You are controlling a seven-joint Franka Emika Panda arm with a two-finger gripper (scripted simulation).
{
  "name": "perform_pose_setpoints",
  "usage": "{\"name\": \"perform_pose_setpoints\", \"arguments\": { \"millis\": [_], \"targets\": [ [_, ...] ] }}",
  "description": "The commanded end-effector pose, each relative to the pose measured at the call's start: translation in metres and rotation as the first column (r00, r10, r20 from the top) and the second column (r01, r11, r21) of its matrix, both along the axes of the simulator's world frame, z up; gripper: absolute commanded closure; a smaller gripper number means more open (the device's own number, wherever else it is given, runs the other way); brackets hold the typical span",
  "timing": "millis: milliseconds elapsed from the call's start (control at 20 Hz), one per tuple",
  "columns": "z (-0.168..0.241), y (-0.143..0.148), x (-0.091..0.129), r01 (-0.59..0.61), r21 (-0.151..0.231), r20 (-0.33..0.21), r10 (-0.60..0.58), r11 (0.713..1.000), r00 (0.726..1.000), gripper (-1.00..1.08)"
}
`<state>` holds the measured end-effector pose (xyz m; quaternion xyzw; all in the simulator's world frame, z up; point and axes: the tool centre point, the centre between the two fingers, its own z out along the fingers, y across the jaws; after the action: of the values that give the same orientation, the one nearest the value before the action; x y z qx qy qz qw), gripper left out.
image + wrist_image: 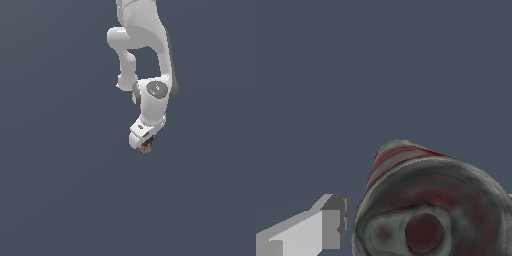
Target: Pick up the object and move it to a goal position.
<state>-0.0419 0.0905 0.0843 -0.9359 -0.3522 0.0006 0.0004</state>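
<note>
One arm, one hand and one object show against a plain grey-blue backdrop. The small brown object sits at the tip of the downturned hand, apparently between its fingers; whether they actually clamp it I cannot tell. In the wrist view it tapers away from the camera.

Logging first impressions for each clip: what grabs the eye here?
In the exterior view, the white arm hangs from the top against plain slate-grey, the small brown object at its tip. In the wrist view that object looms large, grey with red streaks, one of the fingers beside it.
</note>
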Motion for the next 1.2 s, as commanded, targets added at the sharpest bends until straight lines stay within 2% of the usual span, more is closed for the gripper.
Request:
{"name": "perform_pose_setpoints", "arguments": {
  "millis": [0, 100, 150, 750, 1150],
  "targets": [
    [-0.006, 0.000, 0.001, 0.000, 0.000, 0.001, 0.000, 1.000, 1.000, -0.92],
    [-0.007, 0.000, 0.001, 0.000, 0.000, 0.001, 0.000, 1.000, 1.000, -0.92],
    [-0.007, 0.000, 0.001, 0.000, 0.000, 0.001, 0.000, 1.000, 1.000, 1.08],
    [-0.006, -0.001, 0.002, 0.000, -0.001, 0.002, 0.000, 1.000, 1.000, 1.08],
    [0.000, -0.019, 0.021, 0.000, -0.001, 0.002, 0.000, 1.000, 1.000, 1.08]
  ]
}}
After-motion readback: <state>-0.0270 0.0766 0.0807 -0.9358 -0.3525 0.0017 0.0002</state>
